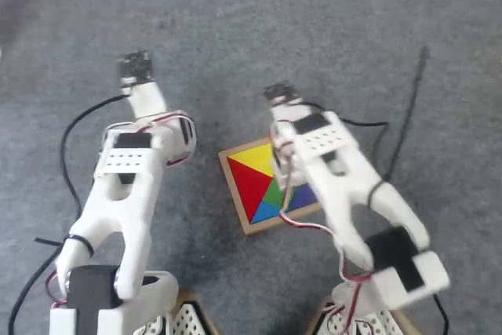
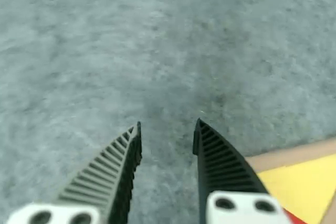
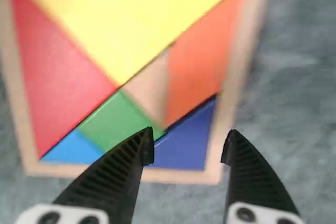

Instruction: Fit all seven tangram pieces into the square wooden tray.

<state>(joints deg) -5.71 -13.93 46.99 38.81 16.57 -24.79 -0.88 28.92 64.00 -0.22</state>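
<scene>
Both sets of jaws are apart with nothing between them. Left gripper [image 2: 168,124] hangs over bare grey mat [image 2: 157,40], and a corner of the tray [image 2: 283,156] with some yellow in it pokes in just beside one finger, cut off by the picture's edge. Right gripper [image 3: 189,131] sits over the tray's [image 3: 233,77] rim, right above the dark blue piece [image 3: 184,148].

The tray [image 1: 236,194] lies on the mat between the two arms. From the high view the right arm [image 1: 345,178] covers a good chunk of it, so from there I can only make out the yellow piece [image 1: 252,157], red [image 1: 249,186], green [image 1: 273,194], dark blue and a bit of light blue [image 1: 265,211].

The right wrist view is closer but blurry: yellow [image 3: 131,19], red [image 3: 52,77], orange [image 3: 199,56], green [image 3: 113,121], light blue [image 3: 73,148] and dark blue, all lying flat inside the rim. There's also a tan triangle [image 3: 149,90] in the middle. Can't tell if that's a pale piece or bare wood. The tray's top corners are cropped there too.
</scene>
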